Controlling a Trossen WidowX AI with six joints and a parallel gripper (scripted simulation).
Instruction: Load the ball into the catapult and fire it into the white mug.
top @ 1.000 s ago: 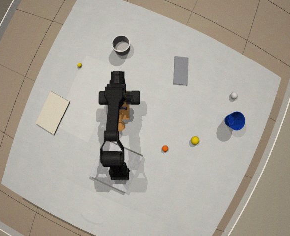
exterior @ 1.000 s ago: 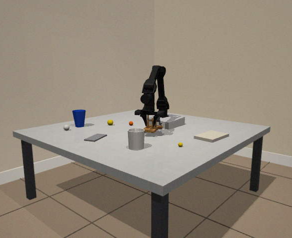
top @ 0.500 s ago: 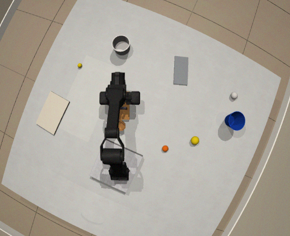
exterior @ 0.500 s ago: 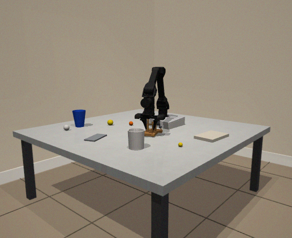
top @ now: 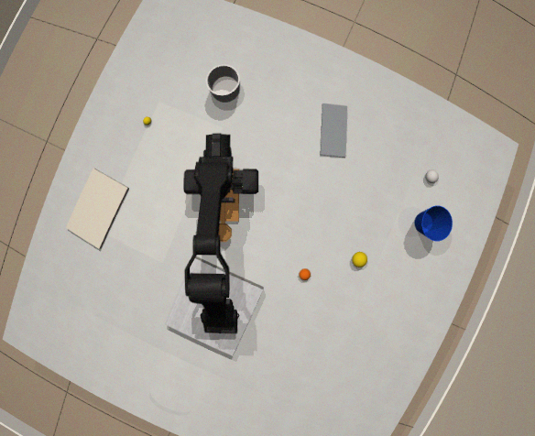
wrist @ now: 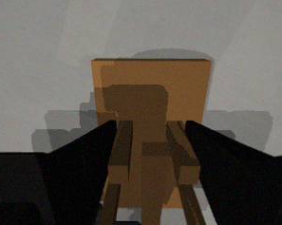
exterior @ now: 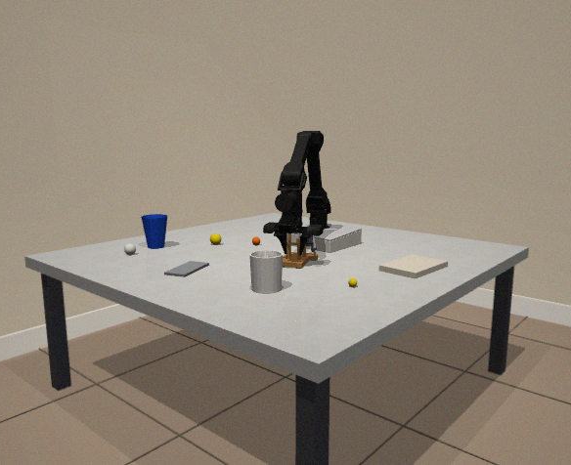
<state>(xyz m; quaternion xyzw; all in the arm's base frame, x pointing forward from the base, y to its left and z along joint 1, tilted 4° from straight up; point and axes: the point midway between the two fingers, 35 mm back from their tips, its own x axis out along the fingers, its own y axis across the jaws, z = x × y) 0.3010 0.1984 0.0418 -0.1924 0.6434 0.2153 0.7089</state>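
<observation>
The wooden catapult (top: pixel 232 214) (exterior: pixel 295 262) (wrist: pixel 154 70) stands on the table in front of the arm's base, its long side running roughly toward the white mug. My gripper (exterior: pixel 293 251) (wrist: pixel 150 126) points down and is shut on the catapult's two uprights, one black finger against the outer side of each. The catapult's cup (top: pixel 224 232) lies at the end near the arm's base, partly under the arm; no ball shows in its visible part. The white mug (top: pixel 223 84) (exterior: pixel 266 273) stands upright beyond the gripper.
An orange ball (top: pixel 304 274) (exterior: pixel 255 240), a larger yellow ball (top: pixel 359 258) (exterior: pixel 215 238), a white ball (top: pixel 431 176) (exterior: pixel 129 248) and a blue cup (top: pixel 434 223) (exterior: pixel 154 231) are right in the top view. A small yellow ball (top: pixel 147 120) and beige block (top: pixel 98 209) are left; a grey slab (top: pixel 333 130) is upper right.
</observation>
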